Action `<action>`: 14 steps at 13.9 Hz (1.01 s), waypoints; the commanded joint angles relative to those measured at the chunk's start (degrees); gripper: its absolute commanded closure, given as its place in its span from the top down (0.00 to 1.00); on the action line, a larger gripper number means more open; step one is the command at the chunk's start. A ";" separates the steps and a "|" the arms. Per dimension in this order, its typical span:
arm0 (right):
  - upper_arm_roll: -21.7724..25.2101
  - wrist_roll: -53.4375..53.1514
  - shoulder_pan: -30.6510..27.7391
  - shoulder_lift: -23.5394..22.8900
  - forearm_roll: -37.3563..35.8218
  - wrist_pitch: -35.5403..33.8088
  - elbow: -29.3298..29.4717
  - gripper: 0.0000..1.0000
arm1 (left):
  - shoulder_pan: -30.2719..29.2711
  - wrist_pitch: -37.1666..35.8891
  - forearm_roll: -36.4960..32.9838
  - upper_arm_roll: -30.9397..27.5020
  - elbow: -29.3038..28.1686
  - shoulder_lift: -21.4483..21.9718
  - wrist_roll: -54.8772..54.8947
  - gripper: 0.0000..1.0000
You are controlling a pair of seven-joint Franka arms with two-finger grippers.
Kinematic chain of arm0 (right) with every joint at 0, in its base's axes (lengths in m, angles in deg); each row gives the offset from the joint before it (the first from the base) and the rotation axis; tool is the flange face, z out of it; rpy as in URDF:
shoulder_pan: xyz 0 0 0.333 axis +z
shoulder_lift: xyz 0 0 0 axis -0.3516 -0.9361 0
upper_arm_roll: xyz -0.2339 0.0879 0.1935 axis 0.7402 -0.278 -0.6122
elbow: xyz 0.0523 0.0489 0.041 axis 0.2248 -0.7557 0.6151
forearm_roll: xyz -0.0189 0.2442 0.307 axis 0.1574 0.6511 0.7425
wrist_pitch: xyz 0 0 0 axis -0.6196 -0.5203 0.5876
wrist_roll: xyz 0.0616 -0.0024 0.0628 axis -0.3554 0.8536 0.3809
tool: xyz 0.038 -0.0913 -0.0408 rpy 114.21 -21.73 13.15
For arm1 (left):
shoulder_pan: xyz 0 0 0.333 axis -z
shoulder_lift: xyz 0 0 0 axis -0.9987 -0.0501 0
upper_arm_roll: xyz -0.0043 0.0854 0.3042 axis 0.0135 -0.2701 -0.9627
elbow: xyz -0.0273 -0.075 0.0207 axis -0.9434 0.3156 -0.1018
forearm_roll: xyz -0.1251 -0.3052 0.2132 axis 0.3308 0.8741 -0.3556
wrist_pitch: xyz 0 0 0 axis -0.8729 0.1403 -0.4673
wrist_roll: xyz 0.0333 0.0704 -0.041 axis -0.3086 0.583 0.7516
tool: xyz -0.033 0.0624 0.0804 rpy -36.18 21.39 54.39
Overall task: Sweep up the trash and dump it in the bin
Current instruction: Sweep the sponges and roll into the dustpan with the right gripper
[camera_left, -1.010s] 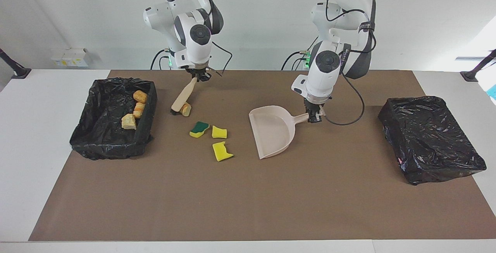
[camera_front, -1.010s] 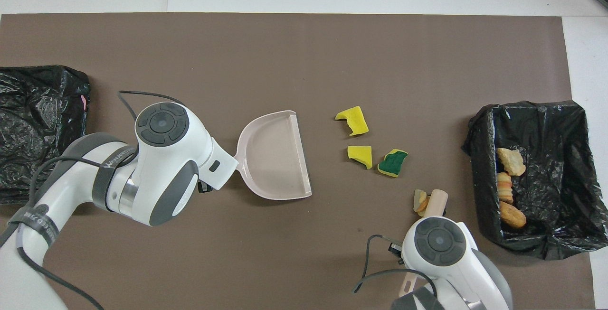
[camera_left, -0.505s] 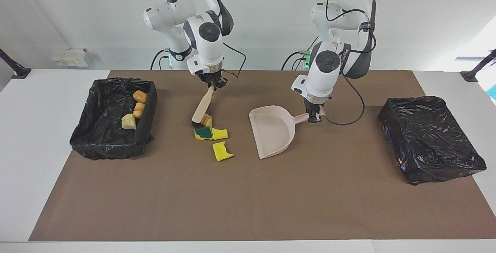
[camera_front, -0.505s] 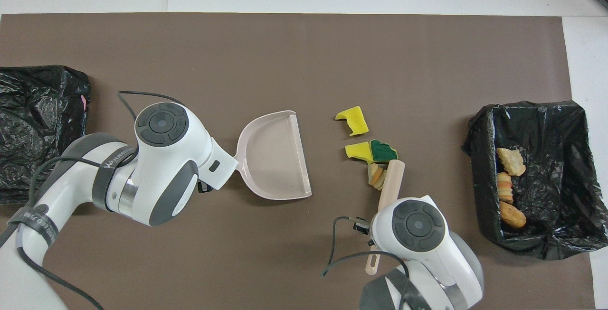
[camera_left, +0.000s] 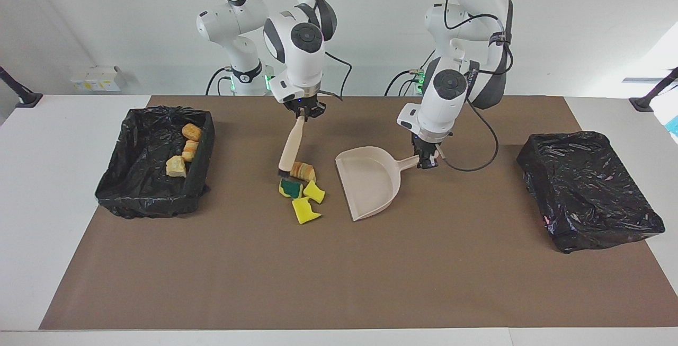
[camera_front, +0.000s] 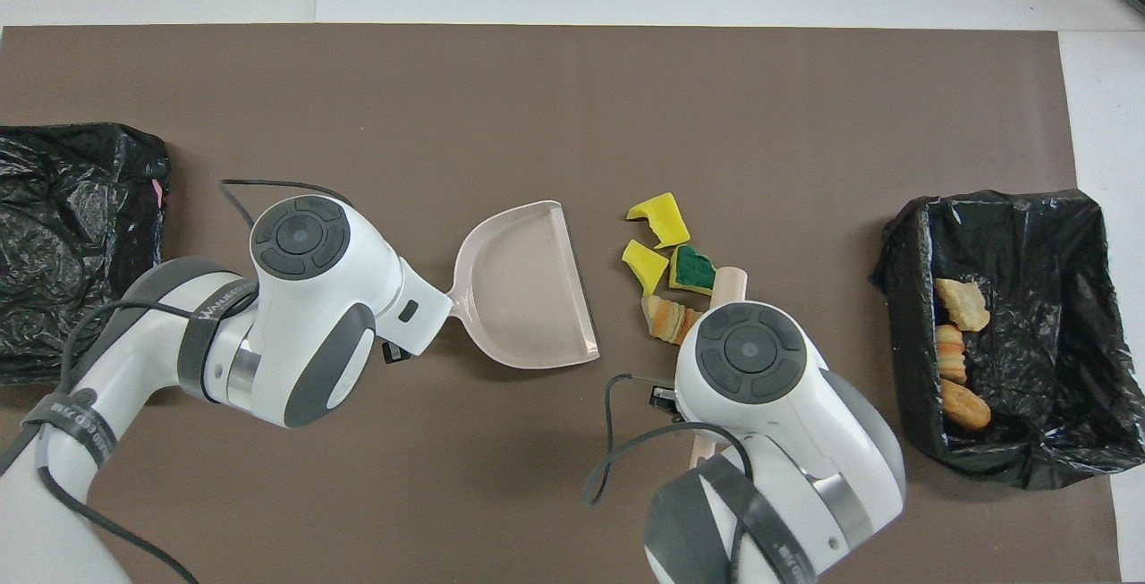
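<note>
Beige dustpan [camera_left: 368,179] and brush [camera_left: 292,144]; yellow, green and golden-brown trash [camera_left: 302,189]; black bins [camera_left: 153,158]; brown surface [camera_left: 339,277].

text: none legible | left arm [camera_front: 134,369] strap: lettering too small to read

Four trash pieces [camera_left: 300,189] cluster mid-table, just beside the dustpan's [camera_left: 368,182] open edge, toward the right arm's end. The brush [camera_left: 292,146] leans over them, its head touching the pieces nearest the robots. Three more pieces [camera_left: 184,151] lie in the bin [camera_left: 139,197] at that end. A covered box [camera_left: 588,192] sits at the left arm's end.
</note>
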 commanded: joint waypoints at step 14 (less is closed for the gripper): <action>-0.81 29.94 0.53 -4.35 17.12 20.41 -6.46 0.00 | 0.99 1.80 0.71 -0.53 -1.84 1.64 -0.06 0.00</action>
